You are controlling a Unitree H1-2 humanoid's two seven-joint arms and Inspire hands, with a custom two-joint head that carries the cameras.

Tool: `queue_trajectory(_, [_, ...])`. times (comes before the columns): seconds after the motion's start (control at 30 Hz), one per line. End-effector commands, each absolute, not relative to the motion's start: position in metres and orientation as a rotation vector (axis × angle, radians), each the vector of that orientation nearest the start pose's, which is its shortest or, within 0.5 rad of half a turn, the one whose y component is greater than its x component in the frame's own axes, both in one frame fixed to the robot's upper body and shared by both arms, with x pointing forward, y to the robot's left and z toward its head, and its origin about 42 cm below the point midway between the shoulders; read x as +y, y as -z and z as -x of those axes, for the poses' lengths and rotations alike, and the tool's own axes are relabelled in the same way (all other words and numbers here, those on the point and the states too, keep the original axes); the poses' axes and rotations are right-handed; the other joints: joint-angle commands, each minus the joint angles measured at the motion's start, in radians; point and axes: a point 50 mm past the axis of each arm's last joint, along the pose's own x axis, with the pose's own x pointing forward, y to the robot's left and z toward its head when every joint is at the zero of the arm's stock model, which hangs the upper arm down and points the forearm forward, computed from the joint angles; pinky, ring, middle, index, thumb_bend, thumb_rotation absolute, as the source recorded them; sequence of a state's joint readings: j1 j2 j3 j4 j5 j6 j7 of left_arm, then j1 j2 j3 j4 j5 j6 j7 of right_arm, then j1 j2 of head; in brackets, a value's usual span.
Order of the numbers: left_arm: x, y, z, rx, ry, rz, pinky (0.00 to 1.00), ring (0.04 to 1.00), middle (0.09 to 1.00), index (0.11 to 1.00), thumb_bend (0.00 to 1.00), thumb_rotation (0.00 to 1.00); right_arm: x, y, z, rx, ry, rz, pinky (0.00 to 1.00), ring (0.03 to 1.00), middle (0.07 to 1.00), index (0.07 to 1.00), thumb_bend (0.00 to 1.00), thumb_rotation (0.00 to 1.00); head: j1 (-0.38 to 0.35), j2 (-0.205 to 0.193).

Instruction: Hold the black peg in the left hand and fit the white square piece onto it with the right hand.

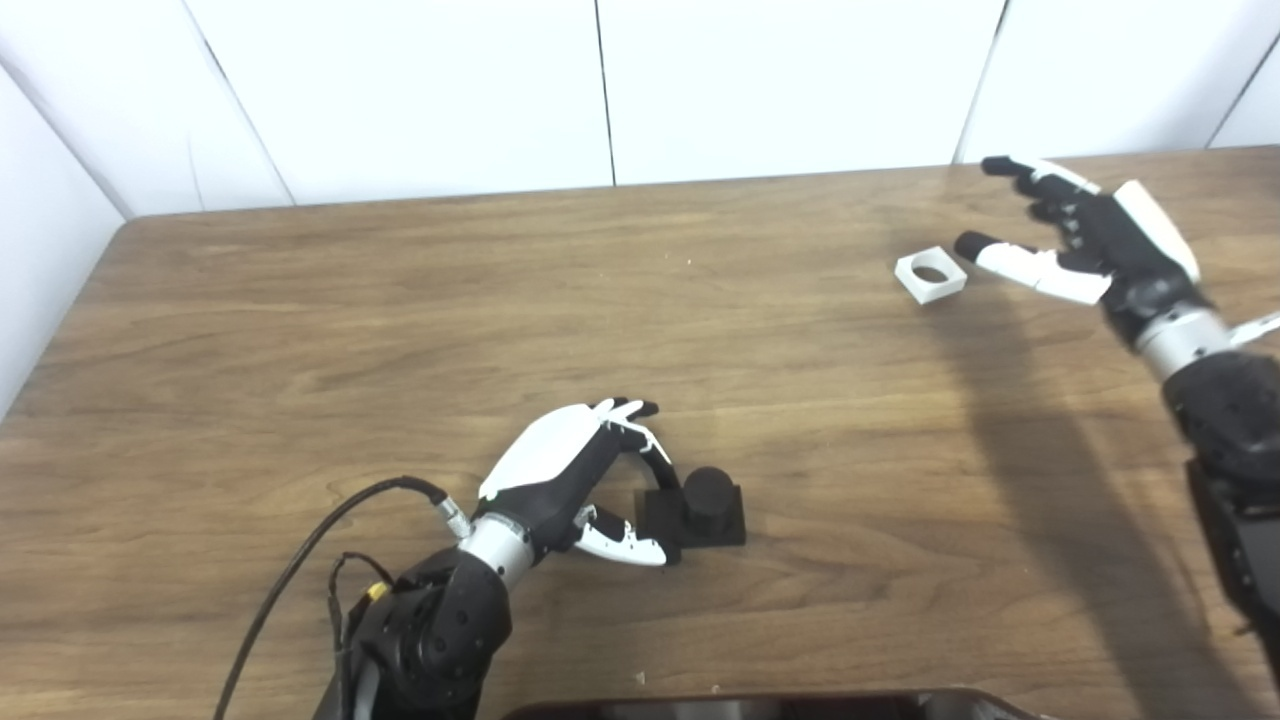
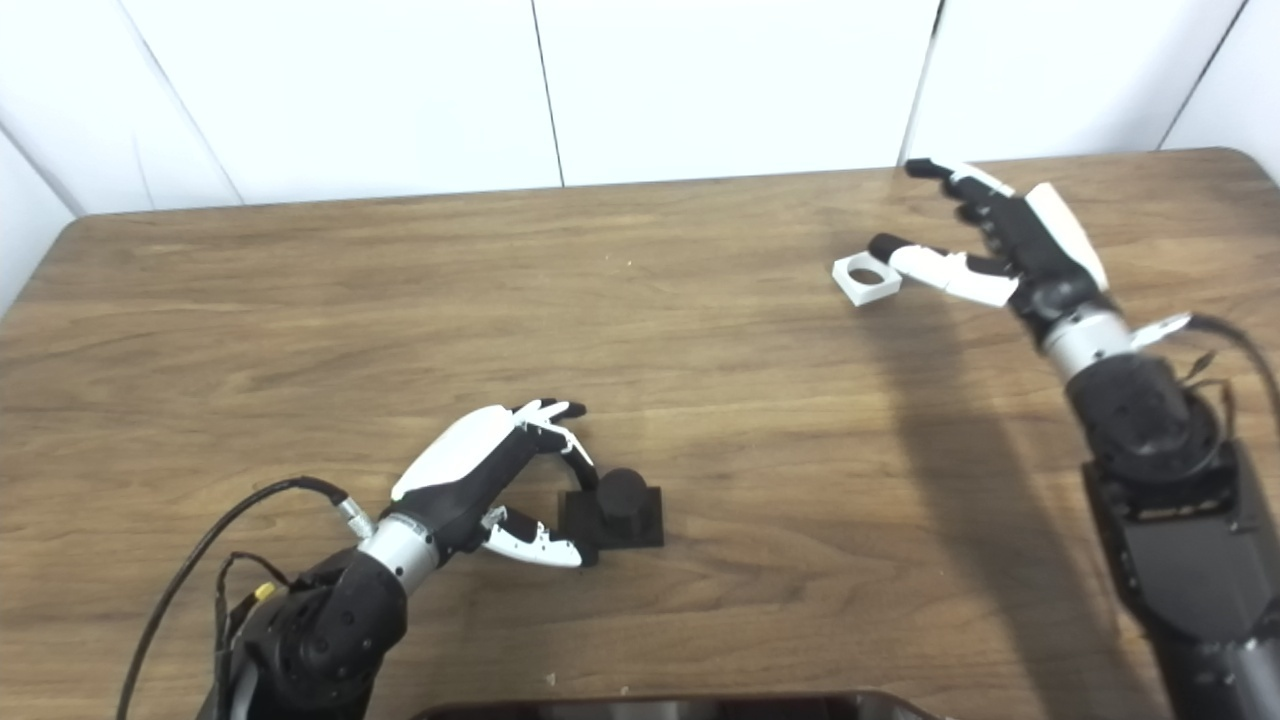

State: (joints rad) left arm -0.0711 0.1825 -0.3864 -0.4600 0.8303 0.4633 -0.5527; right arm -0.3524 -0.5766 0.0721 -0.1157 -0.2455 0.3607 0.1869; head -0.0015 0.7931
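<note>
Setting: White panelled walls stand behind a brown wooden table (image 1: 640,300) that fills most of my feed.

Left eye view, left hand: My left hand (image 1: 575,480) rests low near the front edge, its fingers (image 1: 625,412) curled over the top and its thumb (image 1: 625,545) underneath, both at the left edge of the black peg (image 1: 700,505). I cannot tell whether they grip it or only touch it.
Left eye view, peg: It is a short round post standing upright on a square black base, which lies flat on the table.
Left eye view, right hand: My right hand (image 1: 1085,240) hovers at the far right, fingers spread wide and holding nothing.
Left eye view, white piece: The white square piece (image 1: 930,275), with a round hole through it, lies on the table just beside the right thumb tip, well apart from the peg.

Right eye view, left hand: The same curled pose shows, fingertips and thumb at the peg's left side.
Right eye view, right hand: The thumb tip overlaps the edge of the white square piece; I cannot tell whether it touches.
Right eye view, cable: A black cable (image 2: 200,560) loops from the left wrist.
</note>
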Motion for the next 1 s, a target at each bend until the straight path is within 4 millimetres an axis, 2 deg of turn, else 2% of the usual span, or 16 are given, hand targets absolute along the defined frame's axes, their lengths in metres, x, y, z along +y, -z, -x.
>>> queue_trajectory(0.0, [0.157,-0.19,-0.265,0.016,0.492,-0.953,1.0,1.0,0.956,0.494,0.49,0.07,-0.344,-0.283,-0.39,-0.118,-0.055,0.941,0.96,0.999,0.973,0.793,0.79,0.42,0.0,0.0])
queue_trajectory(0.17, [0.156,-0.19,-0.265,0.009,0.49,-0.954,1.0,1.0,0.956,0.494,0.49,0.07,-0.348,-0.289,-0.406,-0.101,-0.076,1.021,0.95,1.0,0.98,0.76,0.83,0.29,-0.001,-0.006])
queue_trajectory(0.27, [0.156,-0.188,-0.266,0.004,0.489,-0.957,1.0,1.0,0.954,0.494,0.49,0.08,-0.349,-0.291,-0.412,-0.101,-0.094,1.051,0.95,1.0,0.976,0.758,0.85,0.26,-0.003,-0.012])
queue_trajectory(0.43, [0.156,-0.191,-0.267,0.001,0.482,-0.957,1.0,1.0,0.955,0.494,0.49,0.08,-0.345,-0.294,-0.42,-0.093,-0.124,1.137,0.94,1.0,0.978,0.771,0.87,0.25,-0.004,-0.018])
queue_trajectory(0.63, [0.159,-0.189,-0.267,0.007,0.47,-0.945,1.0,1.0,0.958,0.494,0.49,0.08,-0.335,-0.299,-0.429,-0.072,-0.149,1.223,0.99,1.0,0.983,0.775,0.88,0.22,-0.016,-0.024])
queue_trajectory(0.97, [0.157,-0.19,-0.267,0.004,0.475,-0.949,1.0,1.0,0.957,0.495,0.49,0.08,-0.327,-0.304,-0.448,-0.052,-0.175,1.279,1.0,1.0,0.979,0.768,0.85,0.15,-0.022,-0.021])
